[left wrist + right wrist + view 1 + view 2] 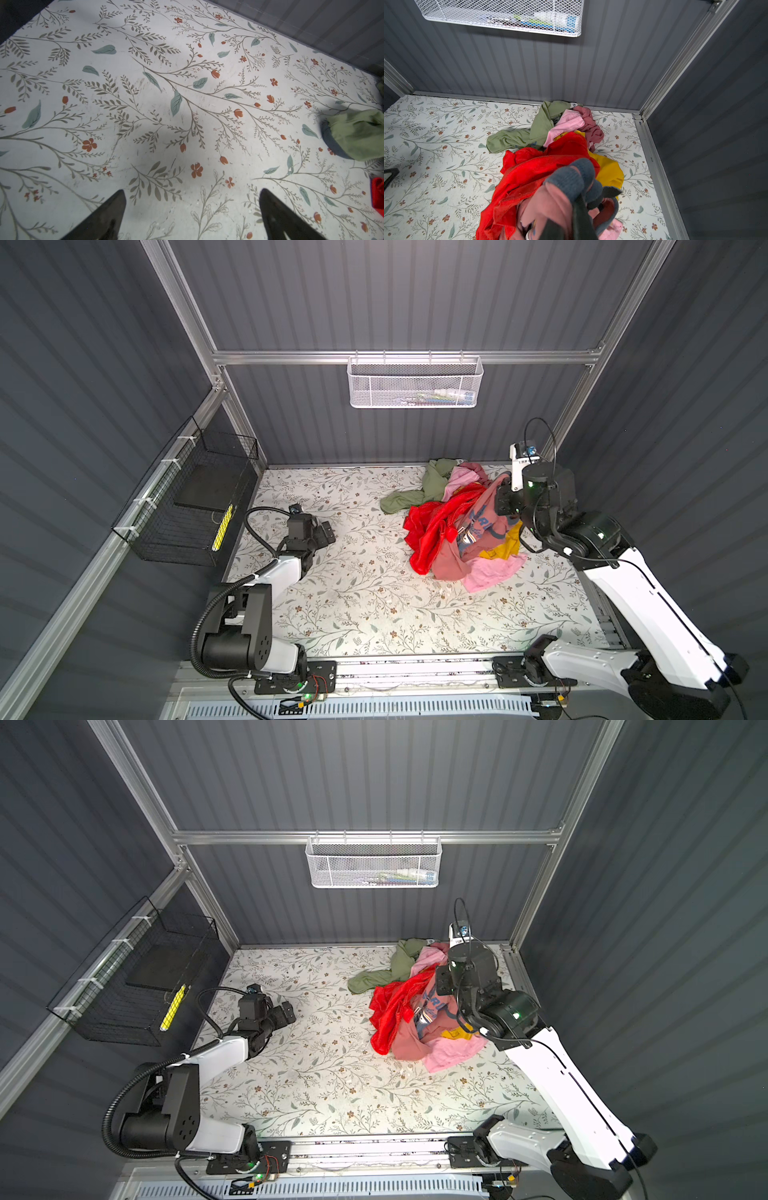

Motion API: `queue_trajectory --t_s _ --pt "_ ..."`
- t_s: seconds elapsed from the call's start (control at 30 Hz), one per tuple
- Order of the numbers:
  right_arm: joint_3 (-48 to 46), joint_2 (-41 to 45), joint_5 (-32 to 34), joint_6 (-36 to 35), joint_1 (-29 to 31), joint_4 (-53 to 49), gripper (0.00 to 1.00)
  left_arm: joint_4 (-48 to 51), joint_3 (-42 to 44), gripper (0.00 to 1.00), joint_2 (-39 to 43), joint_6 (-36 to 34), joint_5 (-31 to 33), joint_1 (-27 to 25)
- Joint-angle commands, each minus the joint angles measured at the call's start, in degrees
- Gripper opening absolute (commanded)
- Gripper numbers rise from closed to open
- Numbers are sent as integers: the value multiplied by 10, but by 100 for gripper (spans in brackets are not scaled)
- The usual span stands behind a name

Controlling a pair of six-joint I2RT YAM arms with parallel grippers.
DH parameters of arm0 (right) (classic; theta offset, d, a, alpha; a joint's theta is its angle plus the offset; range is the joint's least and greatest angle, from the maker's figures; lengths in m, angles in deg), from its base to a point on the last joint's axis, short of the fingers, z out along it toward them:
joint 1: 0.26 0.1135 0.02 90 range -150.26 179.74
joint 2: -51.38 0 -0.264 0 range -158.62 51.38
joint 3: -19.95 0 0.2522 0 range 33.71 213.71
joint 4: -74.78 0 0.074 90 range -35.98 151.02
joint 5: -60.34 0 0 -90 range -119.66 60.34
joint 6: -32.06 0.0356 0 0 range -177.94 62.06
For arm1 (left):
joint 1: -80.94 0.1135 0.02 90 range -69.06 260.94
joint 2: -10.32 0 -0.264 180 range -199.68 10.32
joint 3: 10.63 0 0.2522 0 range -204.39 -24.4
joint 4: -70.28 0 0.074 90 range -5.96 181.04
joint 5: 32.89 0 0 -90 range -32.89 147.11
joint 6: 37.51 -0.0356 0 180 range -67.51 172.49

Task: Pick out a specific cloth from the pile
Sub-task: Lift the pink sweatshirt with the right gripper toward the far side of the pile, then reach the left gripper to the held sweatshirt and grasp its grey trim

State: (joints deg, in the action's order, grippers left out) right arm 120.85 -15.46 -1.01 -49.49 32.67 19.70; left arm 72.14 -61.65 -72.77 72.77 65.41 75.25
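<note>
While the right fingers [581, 209] clamp the blue-grey neck trim of the salmon-pink T-shirt [486, 506], its collar stands raised above the heap of mixed garments [432, 485] toward the back of the floral tabletop [374, 605], right of centre. Extraction step, I'd say: next, lower it back onto the heap and let go. Right arm arches over the heap; left fingers [326, 531] gape wide, low at left, empty.

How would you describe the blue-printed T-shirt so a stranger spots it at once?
Find the clothes pile toward the back of the table, right of centre. On the pile's right side, the right tool is shut on a salmon-pink T-shirt. Only it has blue-grey neck trim and a blue print.
</note>
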Motion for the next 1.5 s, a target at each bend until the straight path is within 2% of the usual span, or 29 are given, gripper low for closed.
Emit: queue_trajectory --t_s 0.0,0.13,0.3,0.4,0.63,0.77,0.9,1.17,1.3,1.47 --pt "15 -16 -36 -29 -28 61 0 -8 -17 100 -12 -9 -21 -3" --pt "14 -49 -94 -19 -66 90 0 -7 -19 100 -13 -13 -31 -4" --pt "12 -103 -211 37 -121 110 0 -4 -13 100 3 -23 -18 -8" --pt "12 -119 -255 61 -139 121 0 1 -14 100 11 -33 -12 -16" --pt "14 -150 -355 99 -173 130 0 0 -19 100 19 -68 8 -96" --pt "-33 -156 -392 117 -182 150 0 14 -32 100 30 -69 22 -129" --pt "-98 -137 -409 114 -180 158 0 29 -32 100 55 -70 42 -145" --pt "-239 -43 -365 111 -162 119 0 63 -18 100 91 -76 70 -145" --pt "-274 -30 -346 124 -162 102 0 67 -31 100 92 -83 46 -151" --pt "-265 -23 -375 134 -160 135 0 55 -76 100 77 -124 -12 -232"
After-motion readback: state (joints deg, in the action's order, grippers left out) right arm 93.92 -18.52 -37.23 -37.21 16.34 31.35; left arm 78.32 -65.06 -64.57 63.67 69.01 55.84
